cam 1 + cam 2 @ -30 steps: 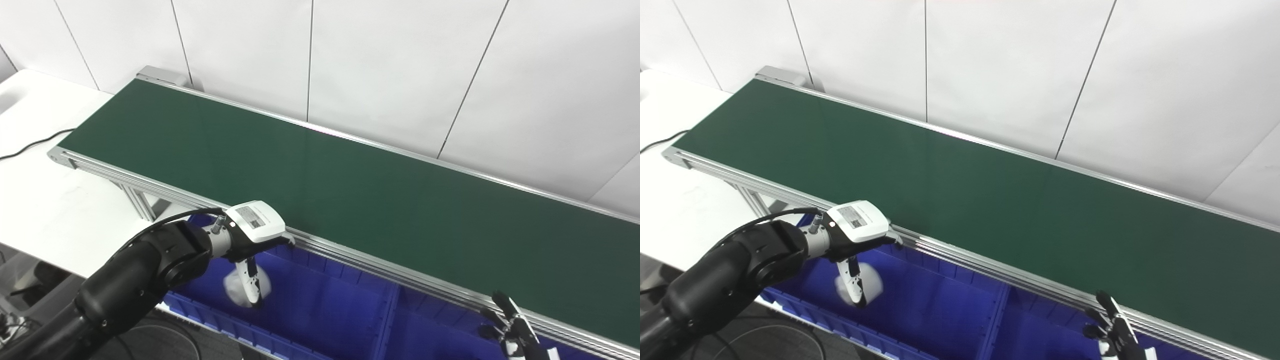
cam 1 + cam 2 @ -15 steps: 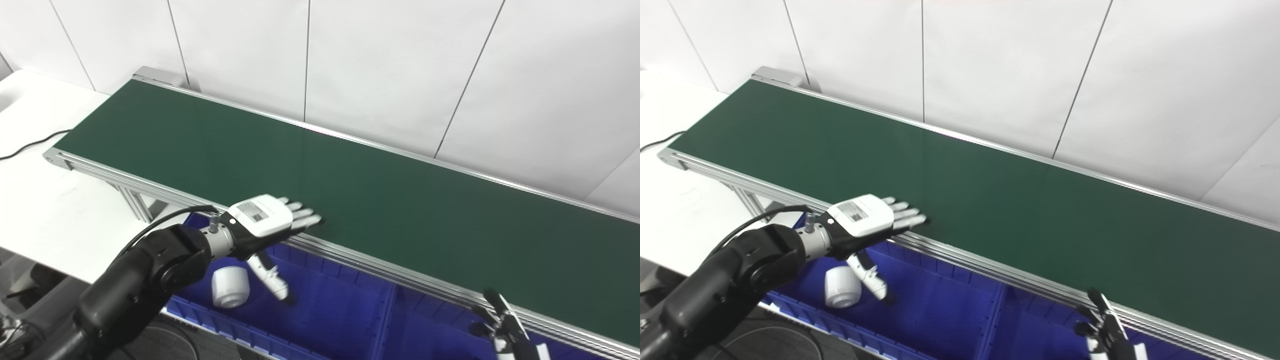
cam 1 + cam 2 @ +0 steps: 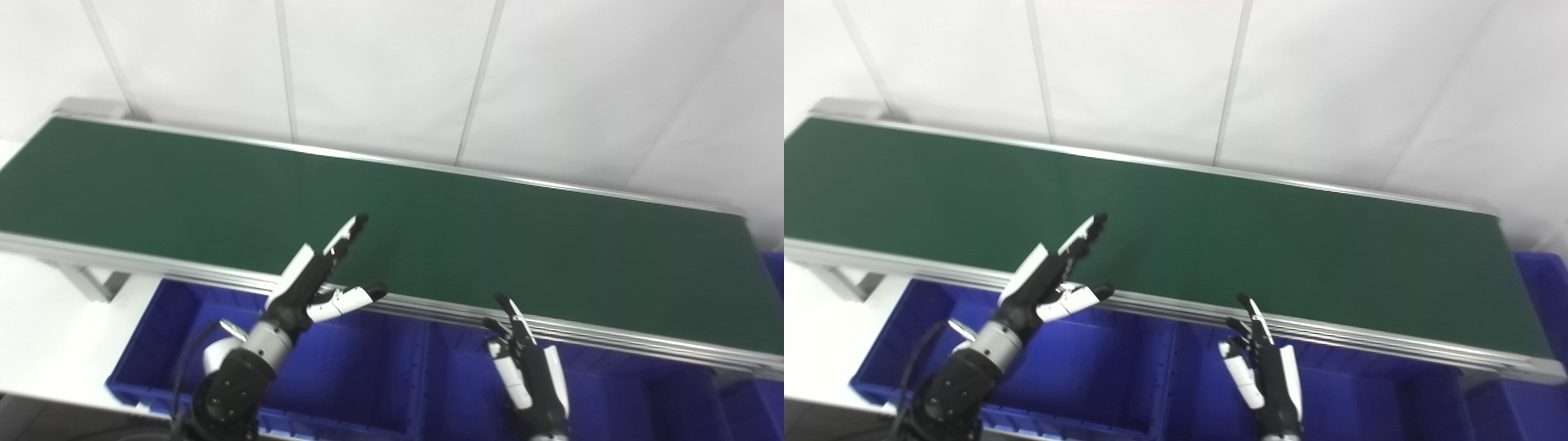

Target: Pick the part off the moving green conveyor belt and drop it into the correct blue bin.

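Now empty and spread-fingered, the left hand [image 3: 312,285] and right hand [image 3: 530,376] are hovering beside the bare conveyor belt [image 3: 429,245], apparently awaiting another part.

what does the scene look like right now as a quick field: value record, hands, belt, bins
belt: green conveyor belt runs across the view, no part visible on it
bins: blue bins sit side by side below the belt's near edge; a white part partly visible in the left one
left robot hand: open, fingers spread, raised over the belt's near edge, holding nothing
right robot hand: open, fingers pointing up, above the bins, holding nothing
wall: white panels behind the belt
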`<state>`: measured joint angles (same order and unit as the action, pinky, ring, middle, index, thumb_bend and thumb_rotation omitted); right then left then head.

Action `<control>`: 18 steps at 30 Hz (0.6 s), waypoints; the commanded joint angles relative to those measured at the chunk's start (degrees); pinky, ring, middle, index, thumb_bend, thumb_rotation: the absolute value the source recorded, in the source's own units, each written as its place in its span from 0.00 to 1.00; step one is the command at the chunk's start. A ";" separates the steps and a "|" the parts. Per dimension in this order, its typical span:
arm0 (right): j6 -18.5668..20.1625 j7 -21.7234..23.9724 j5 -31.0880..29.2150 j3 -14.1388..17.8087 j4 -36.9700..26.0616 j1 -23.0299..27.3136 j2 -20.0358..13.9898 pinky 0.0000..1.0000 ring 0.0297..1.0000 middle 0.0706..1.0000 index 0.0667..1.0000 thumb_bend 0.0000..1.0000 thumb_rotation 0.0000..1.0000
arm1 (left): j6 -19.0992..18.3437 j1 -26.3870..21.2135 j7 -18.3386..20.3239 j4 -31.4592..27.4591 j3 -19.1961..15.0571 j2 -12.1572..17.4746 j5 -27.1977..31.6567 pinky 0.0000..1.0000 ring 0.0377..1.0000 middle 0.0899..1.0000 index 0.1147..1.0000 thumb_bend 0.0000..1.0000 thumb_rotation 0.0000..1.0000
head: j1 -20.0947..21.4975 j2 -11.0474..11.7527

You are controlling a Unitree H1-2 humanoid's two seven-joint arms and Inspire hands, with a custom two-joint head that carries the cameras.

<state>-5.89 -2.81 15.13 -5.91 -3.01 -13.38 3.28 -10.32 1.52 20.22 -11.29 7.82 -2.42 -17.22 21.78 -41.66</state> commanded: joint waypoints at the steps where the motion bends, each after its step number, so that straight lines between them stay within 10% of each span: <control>1: -0.03 -2.40 2.16 -0.81 -1.30 1.36 1.96 0.78 0.86 0.98 0.96 0.84 0.94 | -0.24 -2.31 -0.80 -0.42 0.28 -0.10 2.79 1.00 1.00 1.00 1.00 0.83 0.83 | 1.65 0.05; 18: 2.97 -7.89 5.17 -2.04 1.25 2.41 7.34 0.85 0.88 0.98 0.95 0.82 0.99 | 0.46 -0.24 -0.42 -0.05 4.53 5.35 8.92 1.00 1.00 1.00 1.00 0.72 0.78 | 15.40 1.81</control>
<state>-3.18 -9.72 20.28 -7.32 -0.39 -12.19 8.78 -11.83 1.80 20.81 -10.39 12.25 2.97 -9.70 36.64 -39.81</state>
